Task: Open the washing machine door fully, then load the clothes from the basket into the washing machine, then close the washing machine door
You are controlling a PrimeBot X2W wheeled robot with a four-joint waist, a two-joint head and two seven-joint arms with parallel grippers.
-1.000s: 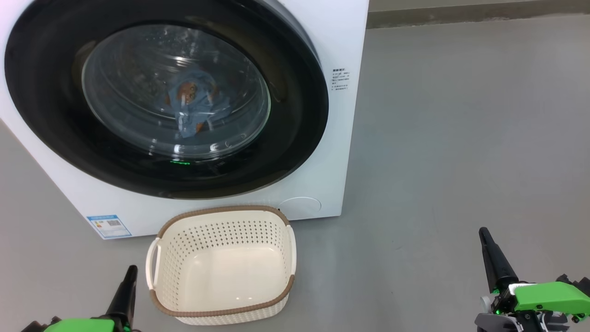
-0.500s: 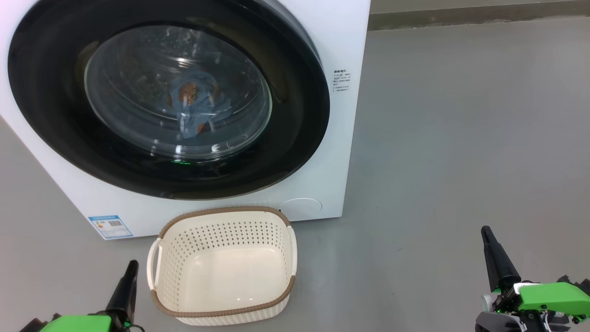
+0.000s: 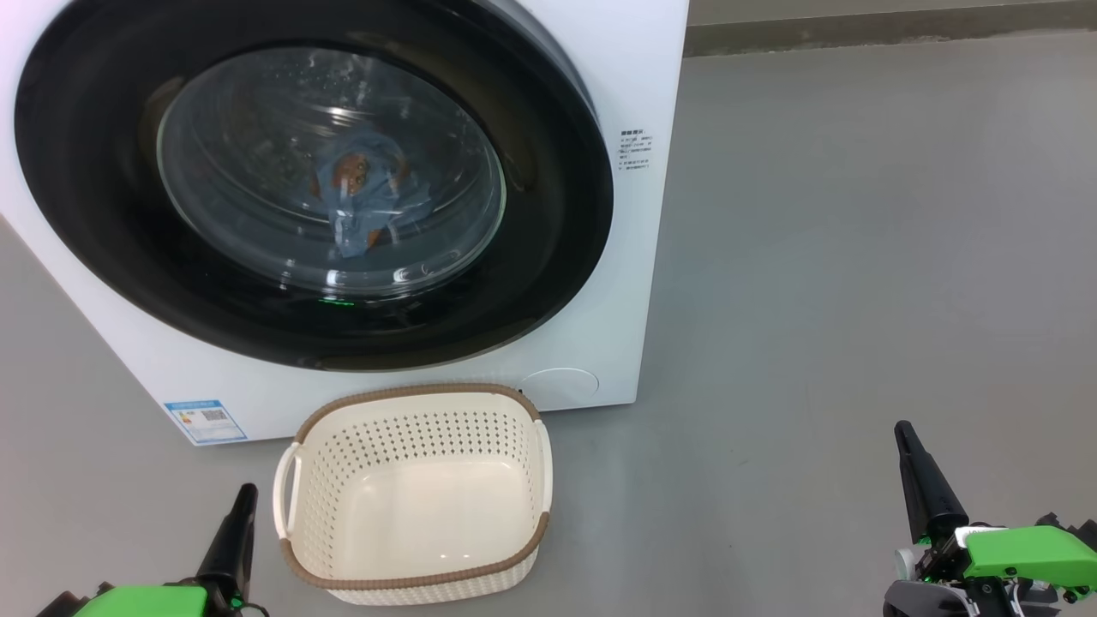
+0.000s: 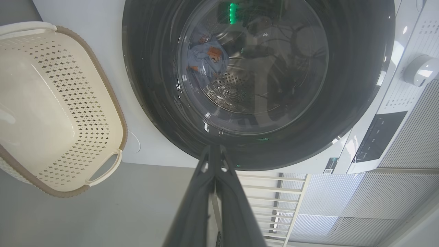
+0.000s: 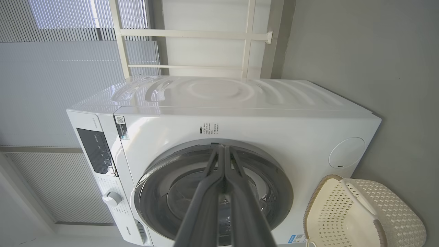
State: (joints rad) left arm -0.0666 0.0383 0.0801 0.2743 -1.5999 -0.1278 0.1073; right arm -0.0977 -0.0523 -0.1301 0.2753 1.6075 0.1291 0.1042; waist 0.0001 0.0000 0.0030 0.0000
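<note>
Blue clothes (image 3: pixel 364 201) with orange-brown figures, where?
Bundled inside the washing machine (image 3: pixel 634 86), behind its closed glossy black door (image 3: pixel 548 214); cream basket (image 3: pixel 411 390) at its front. Left gripper (image 3: pixel 247 493), right gripper (image 3: pixel 902 430): fingers pressed together.

Washing machine (image 3: pixel 634 257): top and left side cut off by the head view's edge.
Door (image 3: pixel 548 214): upper rim cut off likewise.
Clothes (image 3: pixel 364 206): behind reflecting glass, outline blurred; number of pieces cannot be told.
Printed note (image 3: pixel 635 150), blue label (image 3: pixel 206 420): lettering too small to read.
Left gripper (image 3: pixel 246 495), right gripper (image 3: pixel 903 433): bases cut off at the bottom edge.
Basket (image 4: pixel 121 113): left part cut off in the left wrist view.
</note>
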